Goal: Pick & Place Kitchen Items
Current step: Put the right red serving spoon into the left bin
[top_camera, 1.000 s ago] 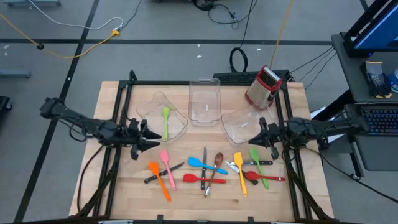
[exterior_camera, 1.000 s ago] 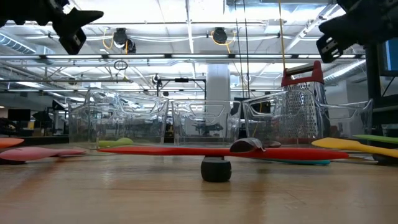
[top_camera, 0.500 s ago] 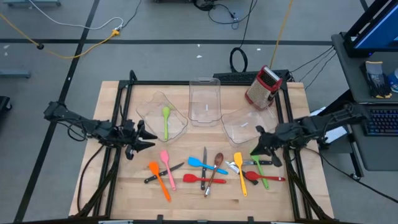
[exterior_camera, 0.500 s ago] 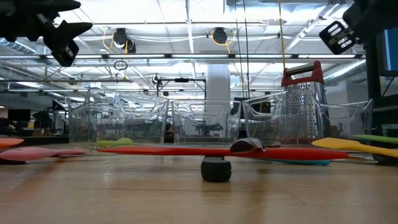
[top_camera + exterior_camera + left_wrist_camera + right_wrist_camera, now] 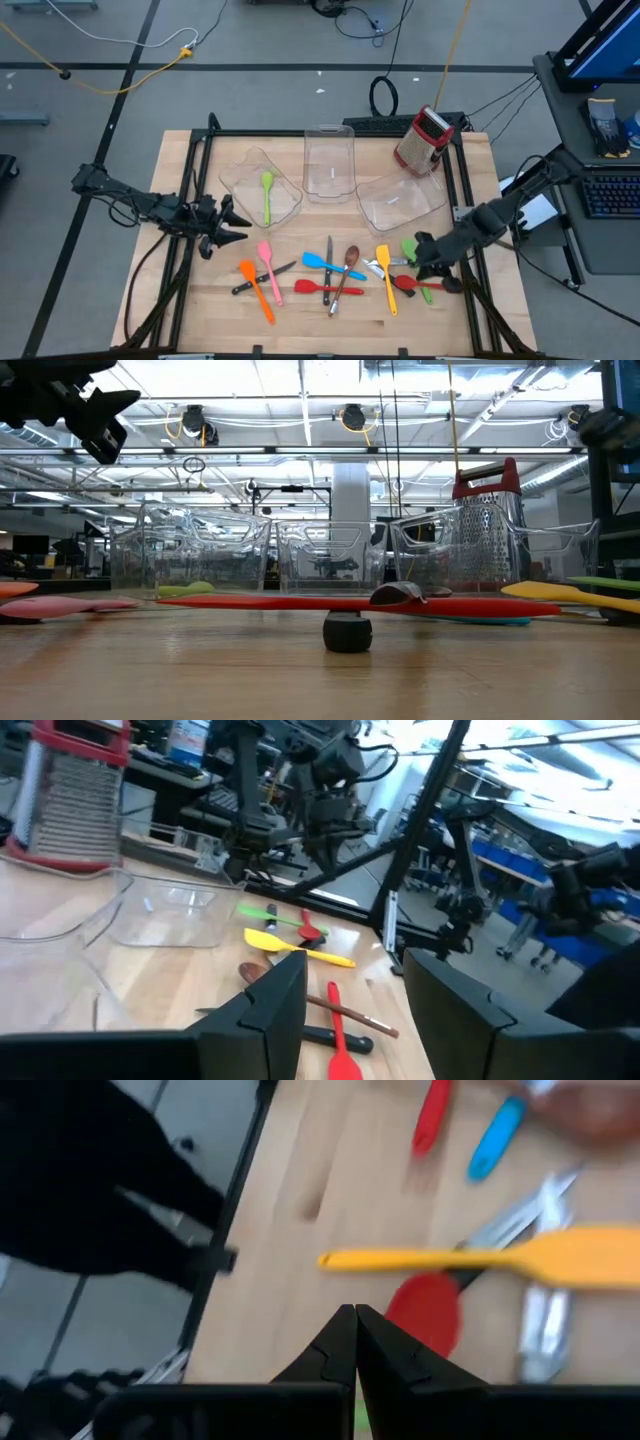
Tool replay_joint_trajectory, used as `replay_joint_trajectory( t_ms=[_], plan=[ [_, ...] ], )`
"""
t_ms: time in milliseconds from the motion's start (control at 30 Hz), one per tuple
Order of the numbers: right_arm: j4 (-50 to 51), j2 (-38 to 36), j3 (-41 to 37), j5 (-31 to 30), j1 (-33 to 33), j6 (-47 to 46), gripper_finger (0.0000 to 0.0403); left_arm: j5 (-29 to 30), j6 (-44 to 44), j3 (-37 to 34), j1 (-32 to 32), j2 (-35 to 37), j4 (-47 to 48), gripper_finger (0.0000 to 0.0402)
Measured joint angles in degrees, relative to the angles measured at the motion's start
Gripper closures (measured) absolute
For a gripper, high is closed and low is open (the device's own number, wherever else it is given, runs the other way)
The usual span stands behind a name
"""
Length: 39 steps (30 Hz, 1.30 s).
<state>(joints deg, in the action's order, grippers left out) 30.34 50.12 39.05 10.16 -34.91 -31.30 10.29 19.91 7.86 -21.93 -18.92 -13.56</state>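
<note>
Several kitchen items lie along the table's near half: an orange spatula (image 5: pixel 256 291), a pink one (image 5: pixel 265 257), a blue one (image 5: pixel 329 263), a brown spoon (image 5: pixel 350 262), a red spatula (image 5: pixel 320 287), a yellow spatula (image 5: pixel 385 273) and a red spoon (image 5: pixel 412 285). A green spoon (image 5: pixel 267 189) lies inside the left clear bin (image 5: pixel 240 182). My right gripper (image 5: pixel 421 259) is shut and tipped down, hovering over the green spatula (image 5: pixel 408 245) and the red spoon's head (image 5: pixel 426 1312). My left gripper (image 5: pixel 234 226) stands open and level, with nothing between its fingers.
Two more clear bins, a middle one (image 5: pixel 328 190) and a right one (image 5: pixel 372 212), stand at the table's far side. A red-topped metal box grater (image 5: pixel 424 140) stands at the far right. A black-handled knife (image 5: pixel 262 278) lies beside the pink spatula. A black frame rail (image 5: pixel 195 170) runs along the left.
My right gripper has swung toward the table's near edge and tipped from level to slanting downward; it now hangs over the green spatula and red spoon, still shut. My left gripper has sunk slightly and stayed open. No utensil has moved.
</note>
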Motion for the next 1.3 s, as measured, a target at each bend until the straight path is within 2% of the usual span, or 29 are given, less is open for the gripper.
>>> replay_joint_trajectory(
  t_ms=[267,467,733,1133,1300],
  plan=[
    [3.32,3.87,0.0,1.04,-6.58,-13.13,0.0403,-1.58,-0.73,0.0,-0.01,-0.02,1.25,0.0229],
    [8.83,5.42,0.0,3.55,-8.02,-22.38,0.0403,-1.27,-0.72,0.0,0.07,-0.02,1.42,0.0229],
    [11.83,7.21,0.0,3.53,-8.09,-23.36,0.0384,-1.25,0.42,0.0,0.09,-0.02,1.16,0.0229],
    [13.13,7.79,-0.23,3.36,-8.07,-22.92,0.0283,-1.08,0.95,0.0,0.09,-0.09,0.96,0.0229],
    [12.99,7.79,-1.95,3.55,-8.07,-22.0,0.0266,-0.68,0.88,0.0,0.09,-0.09,0.95,0.0229]
  ],
)
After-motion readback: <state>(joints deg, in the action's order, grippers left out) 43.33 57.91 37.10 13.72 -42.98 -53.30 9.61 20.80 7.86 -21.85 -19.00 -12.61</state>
